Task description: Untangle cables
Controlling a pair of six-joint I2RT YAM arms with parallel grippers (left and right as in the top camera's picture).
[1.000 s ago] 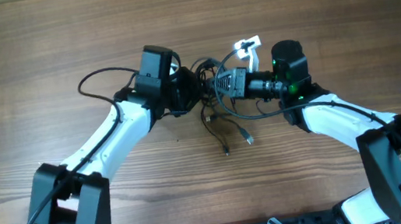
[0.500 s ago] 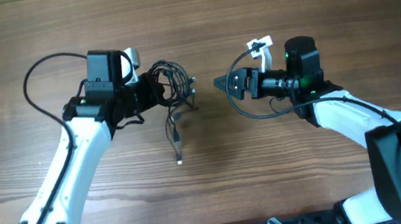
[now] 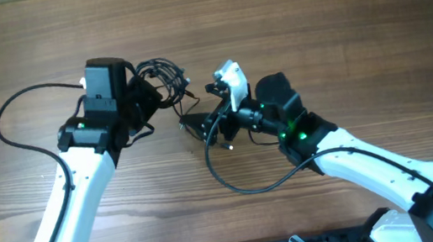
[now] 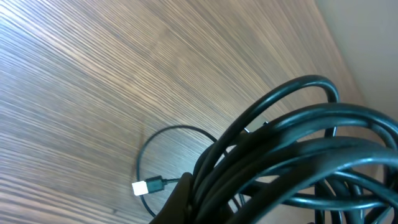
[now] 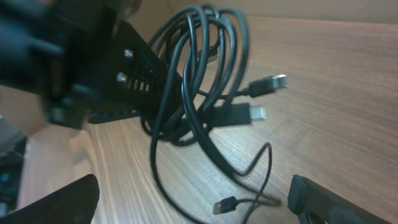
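Your cables (image 3: 163, 71) sit toward the far middle of the wooden table (image 3: 338, 19). They are gathered in a bunch of dark loops and clenched in the left gripper (image 3: 151, 92), whose jaws are closed tight on the bundle. From the right wrist view you can see the loops (image 5: 193, 81) hanging off the left gripper's black finger (image 5: 124, 68). Two larger plug ends (image 5: 273, 82) and (image 5: 252, 114) stick out to the side of the bunch, and a thinner strand trails down to a small plug (image 5: 225, 204) lying on the wood. From the left wrist view the bundle (image 4: 298, 155) fills the lower right of the frame as thick overlapping coils. Beyond it, one thin cord curls in a loop on the tabletop and ends in a pale plug (image 4: 142, 186). Whether the loops are truly knotted or only stacked on one another you cannot tell from any view. Your right gripper (image 3: 193, 124) is just beside the bunch, on the near side and pointing toward it. Its jaws are spread wide and grasp nothing, and its two fingers (image 5: 59, 202) show at the bottom corners of its own camera with the dangling strands between and ahead of them. The right arm's own black lead (image 3: 239, 187) loops in the air beside it, apart from the cables.
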